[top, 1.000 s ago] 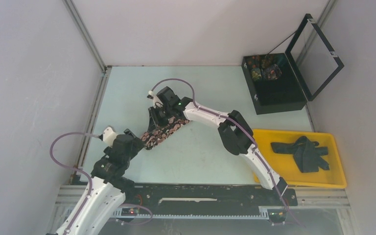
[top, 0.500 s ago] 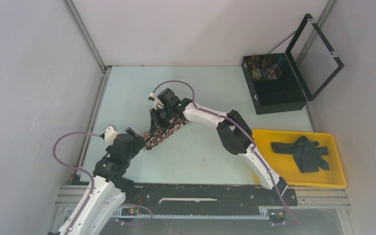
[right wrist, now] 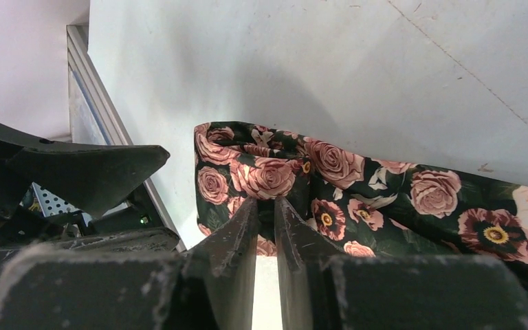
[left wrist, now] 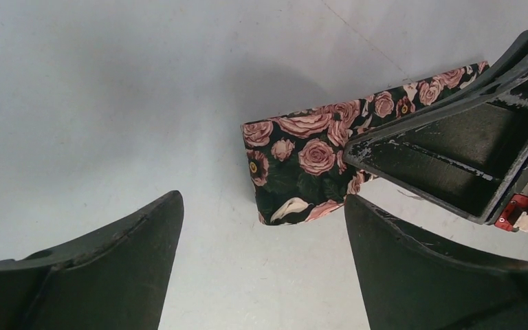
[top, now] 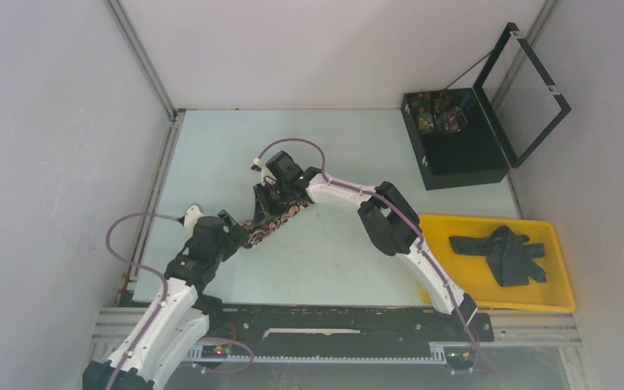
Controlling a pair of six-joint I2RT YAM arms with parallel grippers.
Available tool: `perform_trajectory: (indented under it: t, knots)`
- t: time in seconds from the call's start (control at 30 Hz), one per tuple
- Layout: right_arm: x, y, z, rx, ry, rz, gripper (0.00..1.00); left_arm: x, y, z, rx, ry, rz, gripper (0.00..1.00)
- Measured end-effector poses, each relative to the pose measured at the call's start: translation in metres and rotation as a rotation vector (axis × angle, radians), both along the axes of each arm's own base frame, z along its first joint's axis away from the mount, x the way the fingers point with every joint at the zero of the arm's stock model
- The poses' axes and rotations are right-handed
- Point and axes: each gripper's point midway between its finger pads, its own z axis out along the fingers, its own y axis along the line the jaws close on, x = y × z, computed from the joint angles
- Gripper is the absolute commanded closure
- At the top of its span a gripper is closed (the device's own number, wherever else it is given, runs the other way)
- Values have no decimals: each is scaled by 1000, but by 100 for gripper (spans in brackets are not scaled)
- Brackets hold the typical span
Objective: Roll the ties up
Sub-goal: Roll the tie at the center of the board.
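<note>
One tie lies on the table, long axis running near-left to far-right, with the right gripper pinched on its fold and the left gripper gaping just off the near-left end, so the right's probably closest.

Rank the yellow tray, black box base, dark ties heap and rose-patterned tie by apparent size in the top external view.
1. yellow tray
2. black box base, lid excluded
3. dark ties heap
4. rose-patterned tie, partly covered, so unsure against the heap
</note>
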Motion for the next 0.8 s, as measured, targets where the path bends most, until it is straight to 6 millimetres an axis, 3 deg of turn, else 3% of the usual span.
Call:
perform_trajectory:
  t: [0.8]
  knots:
    - [4, -3, -7, 20, 12, -15, 84, 15, -11, -31, -94, 25, 2, 16]
